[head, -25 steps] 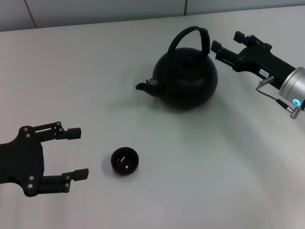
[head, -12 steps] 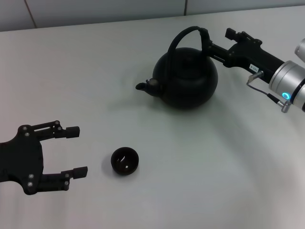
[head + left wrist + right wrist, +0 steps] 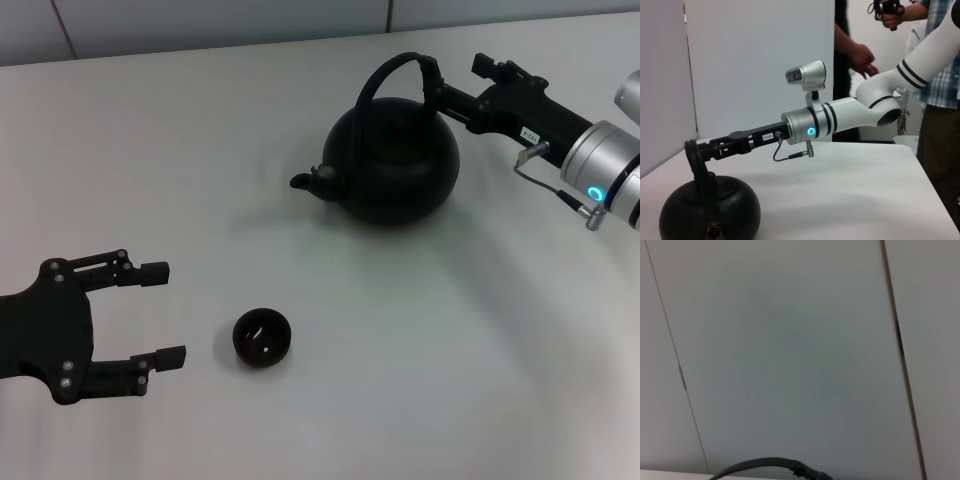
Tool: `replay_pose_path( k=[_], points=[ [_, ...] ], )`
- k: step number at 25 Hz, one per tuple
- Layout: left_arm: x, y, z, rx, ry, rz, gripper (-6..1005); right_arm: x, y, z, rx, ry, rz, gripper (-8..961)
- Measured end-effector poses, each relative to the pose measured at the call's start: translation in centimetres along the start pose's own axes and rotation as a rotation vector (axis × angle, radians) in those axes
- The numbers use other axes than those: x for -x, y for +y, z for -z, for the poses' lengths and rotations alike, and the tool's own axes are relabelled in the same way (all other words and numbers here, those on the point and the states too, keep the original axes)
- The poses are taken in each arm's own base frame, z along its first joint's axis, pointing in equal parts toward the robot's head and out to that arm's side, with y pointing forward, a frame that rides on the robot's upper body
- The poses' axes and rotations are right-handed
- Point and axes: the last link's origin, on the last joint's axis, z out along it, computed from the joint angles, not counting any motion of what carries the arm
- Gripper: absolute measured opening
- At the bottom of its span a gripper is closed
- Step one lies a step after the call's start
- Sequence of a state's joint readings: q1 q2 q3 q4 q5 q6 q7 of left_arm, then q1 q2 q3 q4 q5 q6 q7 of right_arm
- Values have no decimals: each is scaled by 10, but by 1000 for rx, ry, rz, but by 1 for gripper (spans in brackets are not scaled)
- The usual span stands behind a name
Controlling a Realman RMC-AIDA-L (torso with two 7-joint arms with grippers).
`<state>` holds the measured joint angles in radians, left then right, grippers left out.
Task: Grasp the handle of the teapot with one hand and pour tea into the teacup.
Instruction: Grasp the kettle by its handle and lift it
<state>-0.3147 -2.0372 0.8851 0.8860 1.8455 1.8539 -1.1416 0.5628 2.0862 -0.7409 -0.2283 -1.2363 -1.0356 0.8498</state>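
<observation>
The matte-black teapot (image 3: 395,165) stands at the back of the white table, its spout pointing to the left. Its arched handle (image 3: 392,68) rises over the lid. My right gripper (image 3: 437,88) reaches in from the right and meets the thick sleeve on the handle's right side. The left wrist view shows the teapot (image 3: 710,207), the handle (image 3: 696,160) and the right gripper (image 3: 707,149) against it. Only a curved piece of the handle (image 3: 770,464) appears in the right wrist view. The small black teacup (image 3: 262,338) sits in front, left of centre. My left gripper (image 3: 163,313) rests open to the left of the teacup, holding nothing.
A bare white table (image 3: 430,380) surrounds the objects, with a panelled wall behind it. In the left wrist view, people (image 3: 935,95) stand past the table's far edge.
My right gripper moved left from beside the teapot until it met the handle's sleeve. The teapot then shifted slightly to the right. The left arm and the teacup stayed put.
</observation>
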Motion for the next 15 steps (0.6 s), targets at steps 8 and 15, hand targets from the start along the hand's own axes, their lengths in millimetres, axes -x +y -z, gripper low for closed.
replay_pose_path(
  k=[8,15],
  points=[
    [0,-1,0,-7,-4,0,784,1,2,-7,2,19,-19,782],
    [1,-2,-2,-14,-2,2,784,5,1,-10,-1,8,20,641]
  ],
)
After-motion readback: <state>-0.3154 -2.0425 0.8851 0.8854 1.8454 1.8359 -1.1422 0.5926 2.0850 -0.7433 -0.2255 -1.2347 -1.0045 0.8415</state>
